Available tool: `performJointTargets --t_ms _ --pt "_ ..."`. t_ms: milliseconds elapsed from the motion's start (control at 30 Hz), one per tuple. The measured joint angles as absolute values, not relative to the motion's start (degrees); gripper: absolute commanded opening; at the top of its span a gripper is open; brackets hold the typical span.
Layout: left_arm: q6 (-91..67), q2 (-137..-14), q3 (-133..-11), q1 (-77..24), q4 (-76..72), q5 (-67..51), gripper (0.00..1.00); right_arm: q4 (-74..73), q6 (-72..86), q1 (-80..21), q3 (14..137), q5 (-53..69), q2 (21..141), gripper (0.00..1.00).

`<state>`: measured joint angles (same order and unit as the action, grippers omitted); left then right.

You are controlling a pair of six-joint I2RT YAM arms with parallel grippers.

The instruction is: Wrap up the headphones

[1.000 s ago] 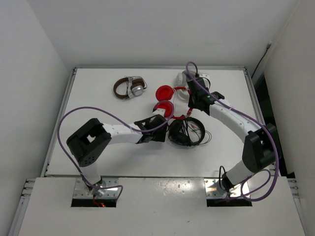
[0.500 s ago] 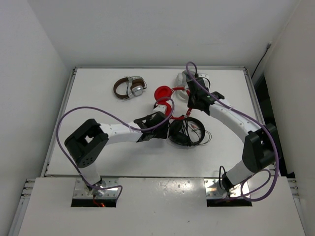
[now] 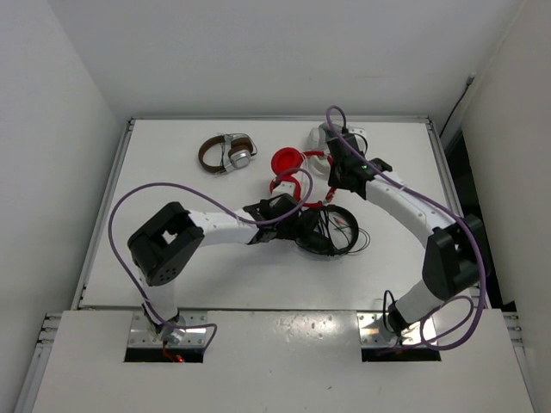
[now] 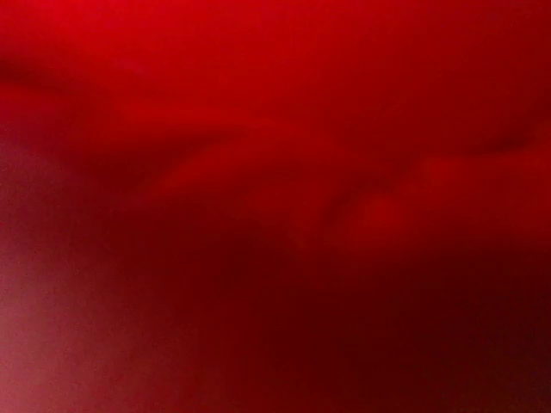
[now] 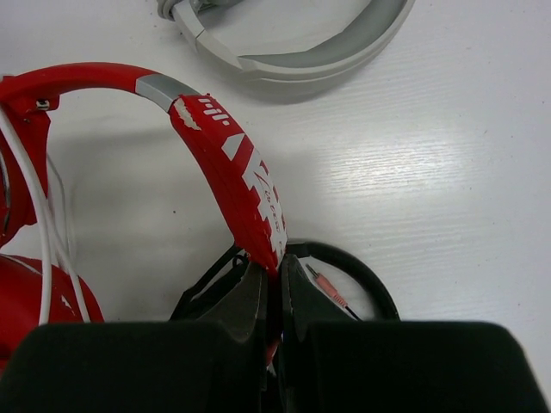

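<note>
Since a second ago the left arm has swung its elbow rightward and pushed its gripper further over the lower red ear cup, so less of that cup shows from above; the right arm has hardly shifted.

At the far left of the white table (image 3: pixel 172 189) lie the brown-and-silver banded headphones (image 3: pixel 225 153), well apart from both arms. Next comes the left gripper (image 3: pixel 293 222), low over the table between the red set and the black set. Its wrist camera is filled with blurred red (image 4: pixel 275 172), so it is pressed close to a red surface; whether its jaws are wide or closed I cannot tell.

The bright red over-ear headphones (image 3: pixel 286 161) sit mid-table, one round cup toward the far side and the other largely hidden under the left gripper. Their thin white cable (image 5: pixel 43 258) runs down beside the near cup in the right wrist view. The red headband (image 5: pixel 232 168), with a grey section and white lettering, arcs rightward.

Just right of the left gripper lie the black headphones with a tangled black cable (image 3: pixel 331 232), partly under the headband. The right gripper (image 3: pixel 334 188) has its jaws drawn narrow and clamped on the headband's edge (image 5: pixel 275 284). Beyond it, near the far edge, rest pale grey-white headphones (image 3: pixel 353 138).
</note>
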<state>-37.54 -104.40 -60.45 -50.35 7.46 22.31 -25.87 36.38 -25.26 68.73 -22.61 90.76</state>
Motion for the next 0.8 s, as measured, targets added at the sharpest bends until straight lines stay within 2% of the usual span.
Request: performJointTargets --t_ms 233,433,633,767,800 --pt "-37.1 -104.4 -57.6 -50.6 7.0 22.1 0.65 -26.1 36.7 -25.3 68.9 -22.7 91.1 0.00" --pt "-35.6 -97.1 -48.4 -51.7 5.8 22.0 0.59 -26.6 36.7 -25.3 68.9 -22.4 91.6 0.00" --pt "-33.7 -89.5 -39.9 -51.7 5.6 21.4 0.43 -26.7 37.0 -25.3 68.9 -22.5 92.0 0.00" --pt "-32.8 -88.2 -38.6 -51.2 5.3 20.3 0.33 -26.7 37.1 -25.7 69.6 -22.5 92.9 0.00" --pt "-32.6 -88.2 -38.6 -51.0 5.0 19.9 0.28 -26.6 37.1 -25.8 69.9 -22.5 93.2 0.00"
